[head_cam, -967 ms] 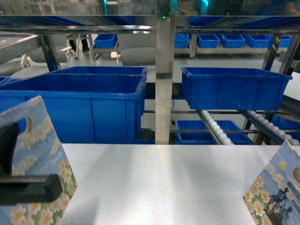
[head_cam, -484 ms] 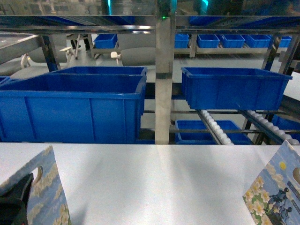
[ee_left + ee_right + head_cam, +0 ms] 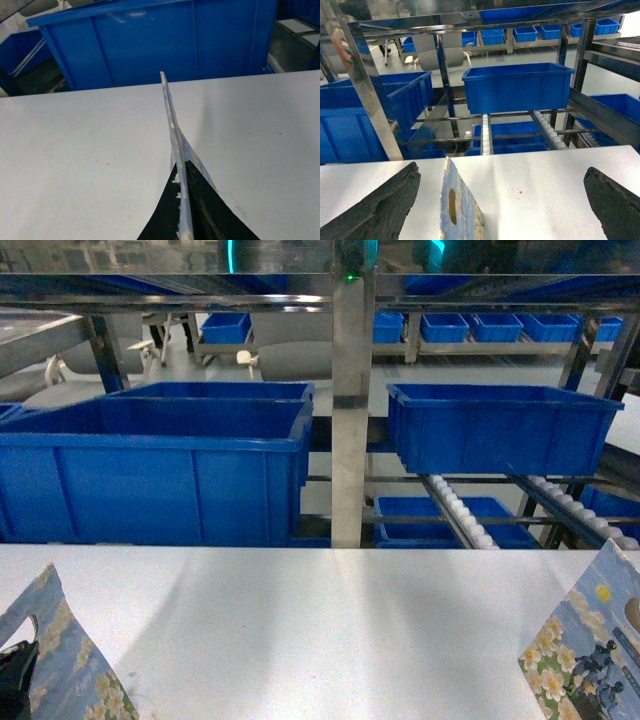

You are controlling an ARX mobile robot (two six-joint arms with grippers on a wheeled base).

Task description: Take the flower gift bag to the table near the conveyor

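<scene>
The flower gift bag (image 3: 55, 655), pale blue with white blossoms, shows at the bottom left of the head view, low over the white table (image 3: 330, 630). My left gripper (image 3: 181, 172) is shut on the bag's thin top edge (image 3: 171, 115), with a black finger on each side; only a black corner of that gripper (image 3: 12, 685) shows in the head view. A second gift bag (image 3: 457, 205) with flowers and dark figures stands between the wide-apart fingers of my open right gripper (image 3: 501, 169), nearer the left finger (image 3: 380, 205) and touching neither. The conveyor (image 3: 455, 510) runs just behind the table.
Large blue bins (image 3: 160, 470) (image 3: 500, 425) sit on the steel rack right behind the table's far edge. A steel post (image 3: 352, 400) rises at centre. The second bag (image 3: 590, 650) stands at the table's front right corner.
The flower gift bag and my left gripper have dropped down and to the left, now mostly below the head view's bottom edge. The right bag has not moved.
</scene>
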